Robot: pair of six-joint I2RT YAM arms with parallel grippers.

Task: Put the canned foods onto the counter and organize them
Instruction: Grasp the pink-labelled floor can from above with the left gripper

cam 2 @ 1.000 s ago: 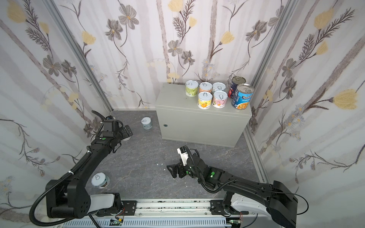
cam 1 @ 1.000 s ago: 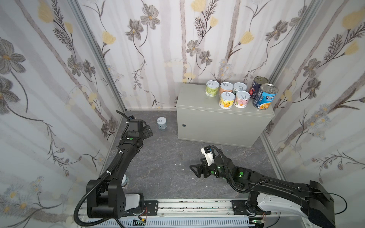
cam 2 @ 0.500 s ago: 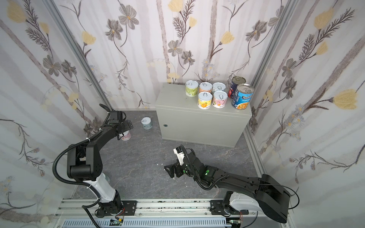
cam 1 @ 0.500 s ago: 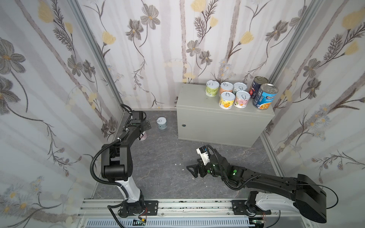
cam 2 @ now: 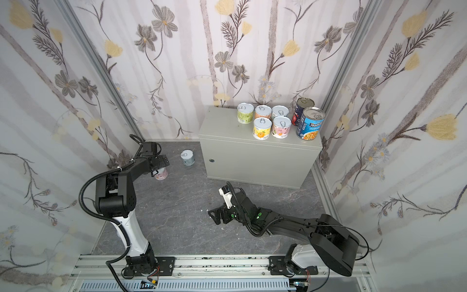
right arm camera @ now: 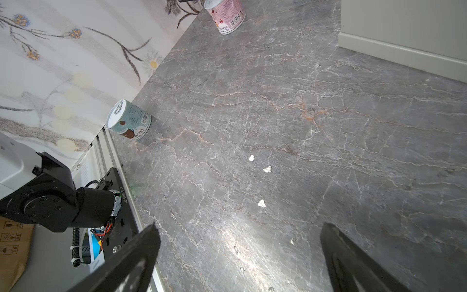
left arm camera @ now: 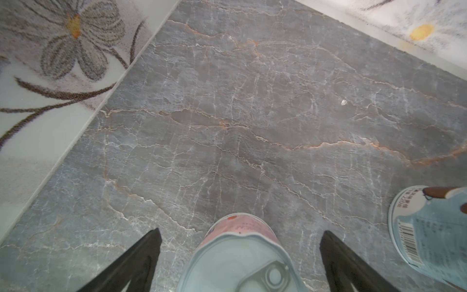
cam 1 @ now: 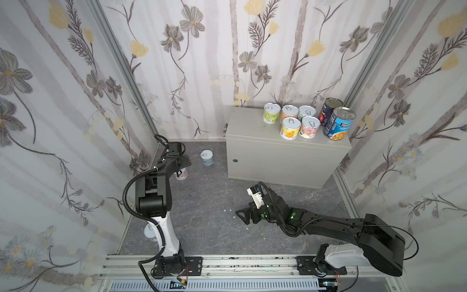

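Our left tool (left arm camera: 241,231) stands wide open, the short pink-labelled metal can (left arm camera: 240,260) between its fingers (left arm camera: 141,257), well away from the light-grey metal desk (cam 1: 247,126). We should sink lower, centre, then squeeze. Meanwhile our right tool (right arm camera: 240,232) gapes empty. The frame cuts off the can's near side; finger depth unclear.

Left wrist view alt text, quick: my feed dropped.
A pink pull-tab can stands between the two black fingers of the open left tool, not touching them, on the dark grey marbled floor. A teal can stands apart from it; floral wallpaper borders the floor.
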